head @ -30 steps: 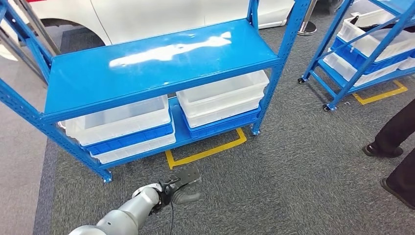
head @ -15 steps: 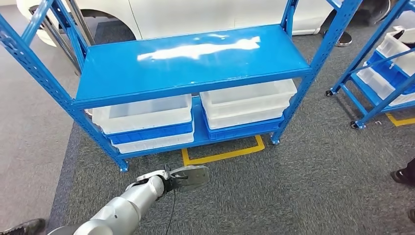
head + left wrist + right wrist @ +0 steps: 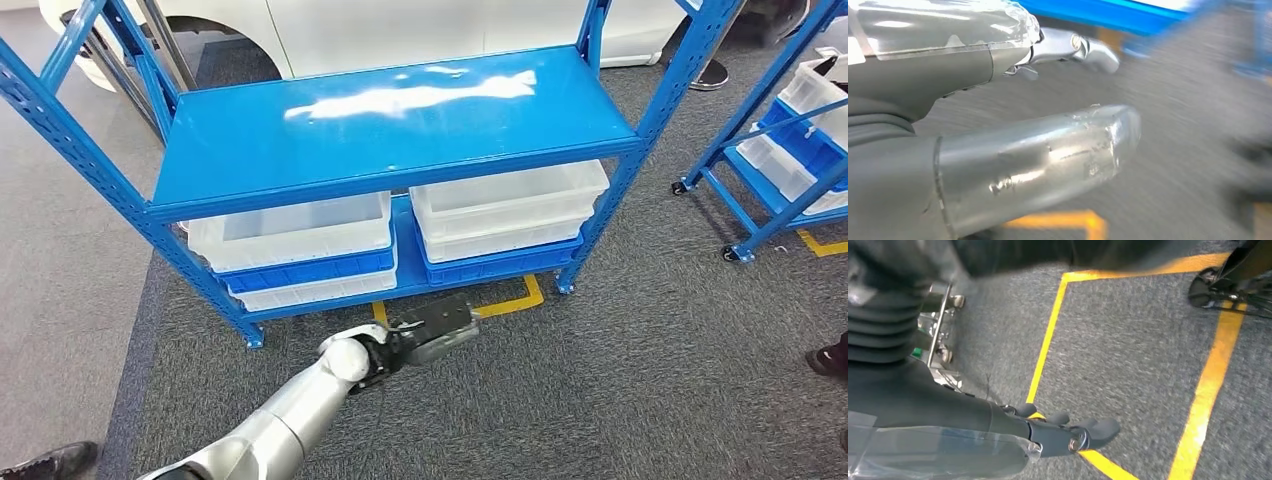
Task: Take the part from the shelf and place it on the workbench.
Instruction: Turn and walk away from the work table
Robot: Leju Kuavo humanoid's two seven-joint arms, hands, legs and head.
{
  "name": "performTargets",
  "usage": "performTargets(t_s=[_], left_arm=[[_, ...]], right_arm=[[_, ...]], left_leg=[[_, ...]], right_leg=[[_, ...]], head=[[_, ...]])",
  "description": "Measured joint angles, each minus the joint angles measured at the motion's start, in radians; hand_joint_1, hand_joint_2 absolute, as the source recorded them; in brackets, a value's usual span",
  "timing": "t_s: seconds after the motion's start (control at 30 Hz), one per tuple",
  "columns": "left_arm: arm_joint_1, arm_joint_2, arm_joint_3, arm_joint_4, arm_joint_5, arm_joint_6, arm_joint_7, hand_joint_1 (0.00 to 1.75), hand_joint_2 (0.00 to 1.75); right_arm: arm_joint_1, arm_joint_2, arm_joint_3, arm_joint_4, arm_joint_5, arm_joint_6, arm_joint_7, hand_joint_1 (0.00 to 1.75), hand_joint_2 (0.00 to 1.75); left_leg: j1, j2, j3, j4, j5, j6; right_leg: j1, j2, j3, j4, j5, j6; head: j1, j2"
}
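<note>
The silver left arm reaches forward from the near left, its left robot hand stretched out flat, holding nothing, fingers extended. The right robot hand hangs empty, fingers loosely apart.

The right hand hangs above grey carpet, its dark fingers stretched out, holding nothing, over yellow floor tape
</note>
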Motion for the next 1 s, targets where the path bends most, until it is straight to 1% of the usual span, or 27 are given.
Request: performTargets(t_s=[0.03, 0.07, 0.1, 0.13, 0.2, 0.23, 0.27, 0.3, 0.33, 0.37, 0.4, 0.43, 0.5, 0.53, 0.57, 0.6, 0.63, 0.67, 0.7, 0.73, 0.77, 0.8, 0.83, 0.9, 0.93, 0.97, 1.0], left_arm=[[0.001, -0.002, -0.079, -0.029, 0.040, 0.001, 0.001, 0.00, 0.00], [0.002, -0.004, -0.139, -0.051, 0.032, 0.005, 0.001, 0.00, 0.00], [0.000, -0.006, -0.188, -0.069, -0.004, 0.010, 0.001, 0.00, 0.00], [-0.002, -0.006, -0.230, -0.083, -0.045, 0.014, 0.000, 0.00, 0.00], [-0.005, -0.006, -0.296, -0.103, -0.090, 0.020, -0.001, 0.00, 0.00], [-0.004, -0.005, -0.322, -0.109, -0.097, 0.021, -0.002, 0.00, 0.00], [-0.003, -0.005, -0.343, -0.115, -0.100, 0.022, -0.002, 0.00, 0.00], [-0.002, -0.004, -0.360, -0.119, -0.101, 0.024, -0.003, 0.00, 0.00], [-0.003, -0.004, -0.375, -0.124, -0.100, 0.026, -0.004, 0.00, 0.00], [-0.005, -0.003, -0.387, -0.127, -0.099, 0.028, -0.005, 0.00, 0.00], [-0.007, -0.002, -0.397, -0.130, -0.097, 0.030, -0.006, 0.00, 0.00], [-0.009, -0.002, -0.406, -0.134, -0.096, 0.032, -0.007, 0.00, 0.00], [-0.012, 0.000, -0.422, -0.138, -0.093, 0.033, -0.009, 0.00, 0.00], [-0.014, 0.001, -0.429, -0.139, -0.091, 0.034, -0.010, 0.00, 0.00], [-0.016, 0.002, -0.435, -0.141, -0.089, 0.035, -0.012, 0.00, 0.00], [-0.020, 0.002, -0.442, -0.144, -0.086, 0.037, -0.015, 0.00, 0.00], [-0.023, 0.003, -0.449, -0.146, -0.081, 0.038, -0.017, 0.00, 0.00], [-0.026, 0.004, -0.458, -0.147, -0.076, 0.039, -0.019, 0.00, 0.00], [-0.028, 0.006, -0.466, -0.147, -0.071, 0.040, -0.020, 0.00, 0.00], [-0.029, 0.008, -0.474, -0.147, -0.068, 0.041, -0.021, 0.00, 0.00], [-0.029, 0.010, -0.481, -0.147, -0.066, 0.042, -0.021, 0.00, 0.00], [-0.029, 0.012, -0.488, -0.147, -0.064, 0.044, -0.021, 0.00, 0.00], [-0.030, 0.014, -0.494, -0.148, -0.062, 0.045, -0.021, 0.00, 0.00], [-0.031, 0.017, -0.504, -0.148, -0.059, 0.048, -0.022, 0.00, 0.00], [-0.032, 0.018, -0.509, -0.148, -0.058, 0.049, -0.022, 0.00, 0.00], [-0.034, 0.020, -0.514, -0.149, -0.054, 0.050, -0.020, 0.00, 0.00], [-0.037, 0.021, -0.519, -0.151, -0.041, 0.050, -0.013, 0.00, 0.00]], right_arm=[[-0.003, 0.000, -0.001, -0.001, 0.001, 0.000, 0.000, 0.00, 0.00], [-0.004, 0.000, -0.002, -0.001, 0.003, 0.001, -0.001, 0.00, 0.00], [-0.005, 0.000, -0.002, -0.002, 0.005, 0.001, -0.002, 0.00, 0.00], [-0.005, -0.001, -0.003, -0.002, 0.006, 0.001, -0.003, 0.00, 0.00], [-0.004, -0.002, -0.003, -0.002, 0.009, 0.002, -0.005, 0.00, 0.00], [-0.003, -0.003, -0.003, -0.002, 0.009, 0.002, -0.005, 0.00, 0.00], [-0.002, -0.005, -0.003, -0.002, 0.010, 0.002, -0.005, 0.00, 0.00], [-0.001, -0.006, -0.003, -0.002, 0.010, 0.002, -0.005, 0.00, 0.00], [0.000, -0.007, -0.003, -0.002, 0.010, 0.002, -0.006, 0.00, 0.00], [0.000, -0.006, -0.004, -0.002, 0.011, 0.002, -0.006, 0.00, 0.00], [0.000, -0.007, -0.004, -0.001, 0.011, 0.004, -0.007, 0.00, 0.00], [0.000, -0.006, -0.004, -0.001, 0.011, 0.006, -0.008, 0.00, 0.00], [0.002, -0.007, -0.005, -0.001, 0.011, 0.009, -0.009, 0.00, 0.00], [0.004, -0.007, -0.005, -0.001, 0.011, 0.011, -0.009, 0.00, 0.00], [0.006, -0.007, -0.005, -0.001, 0.011, 0.012, -0.009, 0.00, 0.00], [0.007, -0.007, -0.005, -0.001, 0.011, 0.012, -0.009, 0.00, 0.00], [0.008, -0.007, -0.006, -0.001, 0.012, 0.013, -0.009, 0.00, 0.00], [0.008, -0.007, -0.006, -0.001, 0.012, 0.013, -0.009, 0.00, 0.00], [0.008, -0.007, -0.007, -0.001, 0.013, 0.013, -0.009, 0.00, 0.00], [0.009, -0.007, -0.008, -0.001, 0.013, 0.013, -0.009, 0.00, 0.00], [0.009, -0.007, -0.010, -0.001, 0.013, 0.013, -0.009, 0.00, 0.00], [0.010, -0.007, -0.011, -0.001, 0.013, 0.013, -0.009, 0.00, 0.00], [0.010, -0.007, -0.012, -0.001, 0.013, 0.013, -0.009, 0.00, 0.00], [0.010, -0.003, -0.013, -0.001, 0.013, 0.013, -0.009, 0.00, 0.00], [0.009, -0.002, -0.013, -0.001, 0.013, 0.014, -0.009, 0.00, 0.00], [0.008, 0.000, -0.014, -0.001, 0.013, 0.014, -0.008, 0.00, 0.00], [0.005, 0.002, -0.014, -0.001, 0.013, 0.013, -0.006, 0.00, 0.00]], left_leg=[[0.001, 0.002, 0.018, -0.018, 0.001, 0.003], [0.003, 0.005, 0.038, -0.036, 0.002, 0.005], [0.004, 0.008, 0.055, -0.047, 0.003, 0.006], [0.005, 0.011, 0.066, -0.052, 0.004, 0.004], [0.005, 0.012, 0.070, -0.052, -0.002, 0.003], [0.006, 0.012, 0.071, -0.049, -0.006, 0.001], [0.009, 0.011, 0.072, -0.045, -0.010, -0.004], [0.013, 0.009, 0.074, -0.038, -0.017, -0.010], [0.018, 0.008, 0.076, -0.027, -0.026, -0.019], [0.021, 0.007, 0.077, -0.015, -0.037, -0.029], [0.023, 0.005, 0.075, -0.004, -0.048, -0.039], [0.023, 0.004, 0.072, 0.005, -0.057, -0.047], [0.021, 0.002, 0.071, 0.013, -0.067, -0.058], [0.022, 0.003, 0.071, 0.020, -0.069, -0.061], [0.022, 0.010, 0.066, 0.038, -0.067, -0.065], [0.023, 0.020, 0.046, 0.074, -0.067, -0.068], [0.023, 0.032, 0.014, 0.126, -0.072, -0.071], [0.023, 0.042, -0.027, 0.187, -0.084, -0.073], [0.023, 0.047, -0.071, 0.244, -0.104, -0.074], [0.022, 0.049, -0.109, 0.282, -0.122, -0.072], [0.020, 0.050, -0.135, 0.294, -0.131, -0.067], [0.017, 0.050, -0.147, 0.275, -0.124, -0.058], [0.011, 0.050, -0.146, 0.230, -0.094, -0.044], [-0.012, 0.048, -0.128, 0.110, 0.018, 0.000], [-0.023, 0.046, -0.116, 0.065, 0.063, 0.019], [-0.032, 0.044, -0.103, 0.037, 0.092, 0.031], [-0.037, 0.042, -0.090, 0.024, 0.096, 0.035]], right_leg=[[-0.001, 0.000, 0.005, 0.005, 0.007, 0.004], [0.000, 0.000, 0.006, 0.018, 0.007, 0.008], [0.000, 0.001, -0.002, 0.037, -0.006, 0.010], [0.000, 0.001, -0.022, 0.071, -0.032, 0.012], [-0.001, 0.001, -0.082, 0.167, -0.088, 0.019], [-0.004, 0.001, -0.105, 0.200, -0.099, 0.025], [-0.007, 0.001, -0.113, 0.203, -0.092, 0.031], [-0.011, 0.001, -0.101, 0.170, -0.063, 0.038], [-0.017, 0.002, -0.076, 0.111, -0.029, 0.046], [-0.018, 0.007, -0.054, 0.061, -0.007, 0.051], [-0.018, 0.012, -0.037, 0.023, 0.000, 0.047], [-0.016, 0.017, -0.031, 0.008, -0.002, 0.037], [-0.011, 0.017, -0.030, 0.013, -0.017, 0.008], [-0.011, 0.015, -0.024, 0.014, -0.016, -0.001], [-0.010, 0.012, -0.015, 0.012, -0.022, -0.009], [-0.010, 0.009, -0.005, 0.009, -0.027, -0.015], [-0.009, 0.006, 0.007, 0.005, -0.033, -0.020], [-0.007, 0.004, 0.018, 0.002, -0.040, -0.023], [-0.005, 0.002, 0.029, 0.000, -0.049, -0.025], [-0.002, 0.001, 0.042, -0.002, -0.059, -0.026], [0.002, 0.000, 0.056, -0.003, -0.070, -0.027], [0.007, 0.000, 0.073, -0.004, -0.082, -0.028], [0.013, 0.000, 0.092, -0.006, -0.095, -0.030], [0.023, -0.003, 0.127, -0.017, -0.117, -0.030], [0.024, -0.004, 0.143, -0.026, -0.126, -0.028], [0.021, -0.005, 0.157, -0.038, -0.132, -0.024], [0.018, -0.005, 0.173, -0.052, -0.136, -0.018]], head=[[0.000, 0.000], [0.000, 0.000], [0.000, 0.000], [0.001, 0.000], [0.002, 0.000], [0.002, 0.000], [0.002, 0.000], [0.002, 0.000], [0.002, 0.000], [0.003, 0.000], [0.003, 0.000], [0.003, 0.000], [0.003, 0.000], [0.003, 0.000], [0.003, 0.000], [0.003, 0.000], [0.002, 0.000], [0.002, 0.000], [0.002, 0.000], [0.002, 0.000], [0.002, 0.000], [0.002, 0.000], [0.002, 0.000], [0.003, 0.000], [0.002, 0.000], [0.002, 0.000], [0.001, 0.000]])
